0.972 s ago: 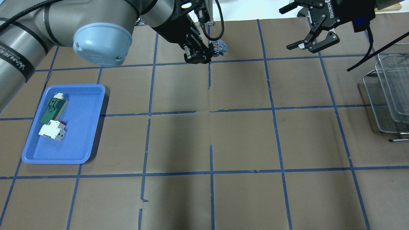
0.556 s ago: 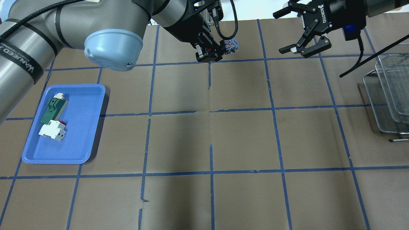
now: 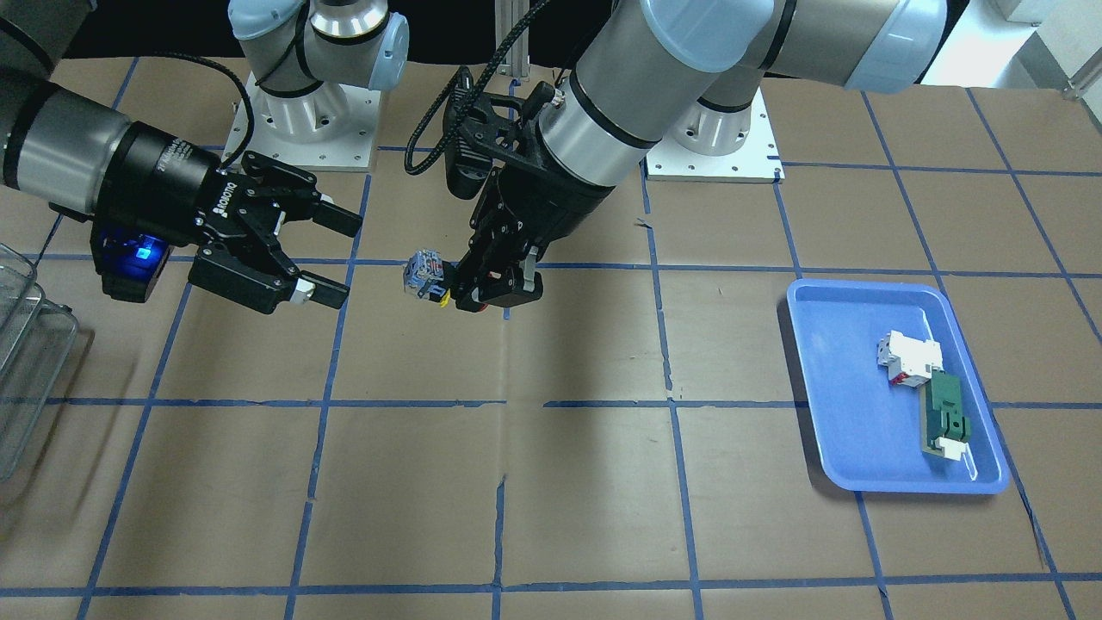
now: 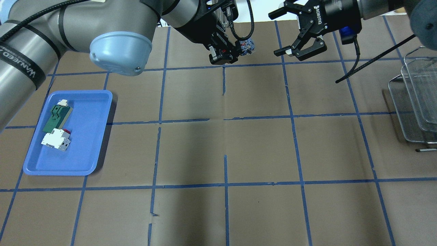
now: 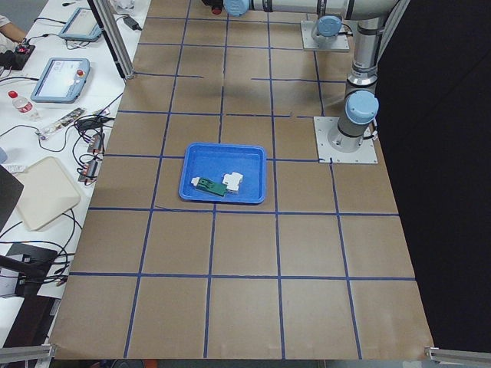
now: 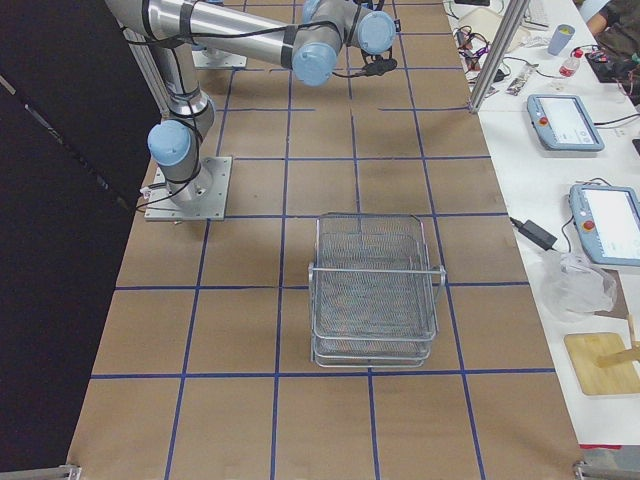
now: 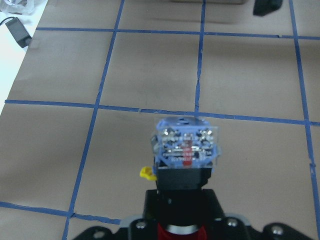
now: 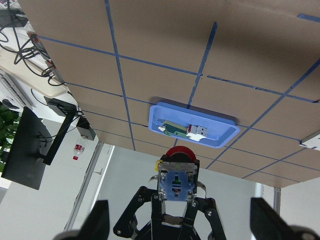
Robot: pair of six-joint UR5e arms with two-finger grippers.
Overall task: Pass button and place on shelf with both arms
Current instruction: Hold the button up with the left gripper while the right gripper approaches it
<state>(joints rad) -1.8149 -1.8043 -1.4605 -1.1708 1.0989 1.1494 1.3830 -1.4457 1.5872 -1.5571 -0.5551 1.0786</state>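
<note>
The button (image 4: 246,46), with its bluish clear block outward, is held in the air over the table's far middle by my left gripper (image 4: 235,52), which is shut on its cap end. In the front view the button (image 3: 424,274) juts from the left gripper (image 3: 461,288) toward my right gripper (image 3: 344,261). The right gripper (image 4: 275,34) is open and empty, a short gap from the button. The left wrist view shows the button (image 7: 186,150) close up. The right wrist view shows the button (image 8: 176,182) centred between its spread fingers (image 8: 97,222). The shelf (image 4: 414,102) stands at the right edge.
A blue tray (image 4: 85,136) at the left holds a white-and-red breaker block (image 4: 54,140) and a green-and-white flat part (image 4: 56,118). The wire shelf (image 6: 375,290) has stacked baskets. Brown paper with blue tape lines covers the table.
My right gripper has moved left toward the button, still open. My left gripper first shifted right with the button, then held still.
</note>
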